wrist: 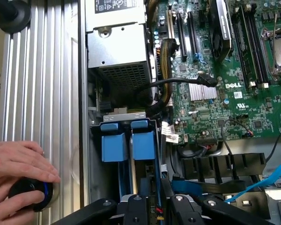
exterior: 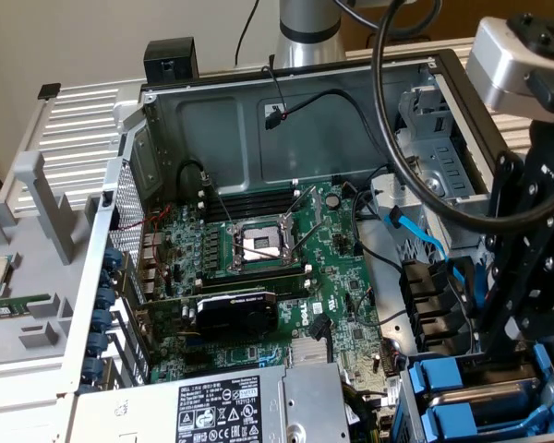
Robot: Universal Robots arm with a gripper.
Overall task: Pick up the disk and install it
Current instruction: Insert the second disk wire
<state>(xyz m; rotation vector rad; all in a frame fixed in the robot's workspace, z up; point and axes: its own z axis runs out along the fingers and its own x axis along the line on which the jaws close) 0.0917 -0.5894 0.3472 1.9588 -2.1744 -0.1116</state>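
The disk (wrist: 144,145) stands edge-on in the drive bay at the case's corner, its bright blue frame end (exterior: 443,377) facing out. My gripper (wrist: 157,204) reaches down from the exterior view's right (exterior: 522,341). Its black fingers (wrist: 136,208) are open by the bay, with no disk between them, and cables show in the gap. A second blue tray (wrist: 114,147) sits right beside it in the neighbouring slot (exterior: 452,423).
The silver power-supply box (exterior: 231,406) borders the bay, with cable bundles (wrist: 166,70) between. The motherboard (exterior: 258,249) fills the case floor. A blue ribbon cable (wrist: 262,183) and black plastic holders (wrist: 220,166) lie close by. A person's hands (wrist: 18,164) rest on a black knob outside the case.
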